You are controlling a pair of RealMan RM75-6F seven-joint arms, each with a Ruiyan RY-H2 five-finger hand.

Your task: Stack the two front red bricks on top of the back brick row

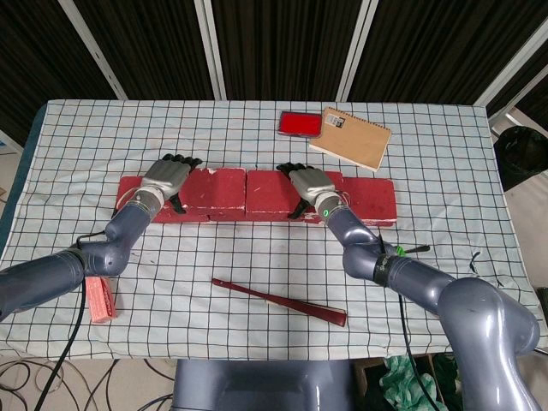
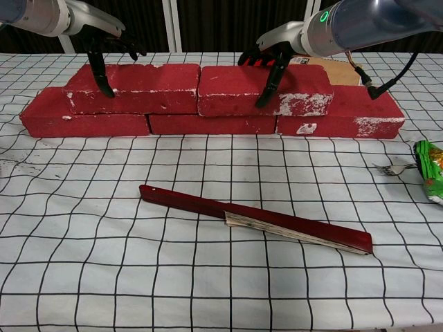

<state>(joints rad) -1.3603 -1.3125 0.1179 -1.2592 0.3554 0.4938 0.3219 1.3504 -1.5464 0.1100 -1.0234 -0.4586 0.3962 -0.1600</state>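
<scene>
1. While both arms reach over the checked tablecloth (image 2: 208, 277), two red bricks sit on the back row of three red bricks (image 2: 211, 124), their inner ends meeting near the row's middle.
2. Left hand (image 1: 167, 178) grips the left upper brick (image 2: 135, 88) at its left end: fingers over the top, thumb down the front face.
3. Right hand (image 2: 271, 59) grips the right upper brick (image 2: 266, 90), fingers curled over the back edge, thumb pressed on the front face.
4. Right upper brick shows white scuffing on its right front.
5. Closed red folding fan (image 2: 256, 220) lies diagonally in front of the bricks, well apart from them.
6. Behind the row: red flat box (image 1: 300, 123) just beside a tan notebook (image 1: 351, 137).
7. Pink object (image 1: 101, 298) lies near the left front edge; fork (image 2: 387, 168) and green wrapper (image 2: 430, 166) at right.
</scene>
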